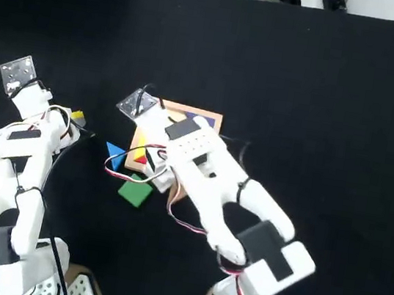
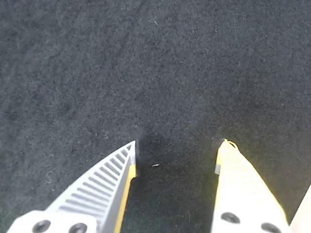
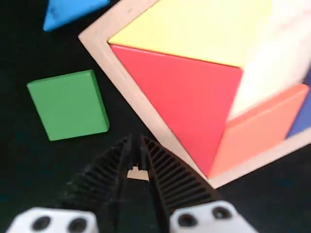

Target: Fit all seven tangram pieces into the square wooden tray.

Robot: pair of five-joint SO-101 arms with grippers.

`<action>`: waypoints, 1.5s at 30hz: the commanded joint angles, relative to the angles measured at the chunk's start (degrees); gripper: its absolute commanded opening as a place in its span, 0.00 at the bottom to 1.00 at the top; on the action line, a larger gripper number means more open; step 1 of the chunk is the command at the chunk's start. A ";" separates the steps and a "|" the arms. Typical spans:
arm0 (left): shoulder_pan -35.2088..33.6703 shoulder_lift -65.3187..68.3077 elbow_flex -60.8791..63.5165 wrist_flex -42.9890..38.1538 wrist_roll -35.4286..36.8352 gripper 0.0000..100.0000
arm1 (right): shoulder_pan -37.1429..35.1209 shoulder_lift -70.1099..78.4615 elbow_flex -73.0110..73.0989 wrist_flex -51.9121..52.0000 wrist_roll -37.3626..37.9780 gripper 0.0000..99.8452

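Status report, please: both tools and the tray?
Left tool open, over bare mat. Right tool shut, beside tray. Green piece, blue piece outside tray.

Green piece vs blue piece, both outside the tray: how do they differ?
Shape: the green piece is a four-sided block, the blue piece a triangle. Place: in the high view the green piece sits off a corner of the wooden tray, while the blue piece lies along the side that runs from that corner. Shared: both lie flat on the black cloth, outside the tray, not yet fitted.
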 commanded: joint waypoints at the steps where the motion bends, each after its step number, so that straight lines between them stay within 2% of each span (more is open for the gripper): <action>1: 0.22 -0.35 -2.95 -1.14 -0.62 0.26 | -1.05 1.36 -0.57 0.18 -0.44 0.01; 15: 0.31 -0.35 -2.95 -1.14 -0.70 0.26 | -1.23 2.24 5.58 2.99 -0.44 0.01; 26: 0.40 -0.35 -2.95 -1.14 -0.70 0.26 | -1.14 -29.32 22.02 7.03 0.00 0.01; 31: 0.40 -0.35 -2.95 -1.14 -0.70 0.26 | 0.18 -39.34 24.84 6.33 3.60 0.01; 36: 0.22 -0.35 -2.95 -1.14 -0.70 0.26 | -0.79 -34.77 22.11 5.63 3.96 0.01; 40: 0.22 -0.35 -2.95 -0.97 -0.70 0.26 | -3.87 -25.19 22.64 0.44 3.78 0.01; 45: 0.13 -0.35 -2.95 -0.97 -0.70 0.26 | -1.05 -14.99 22.11 -5.19 4.04 0.01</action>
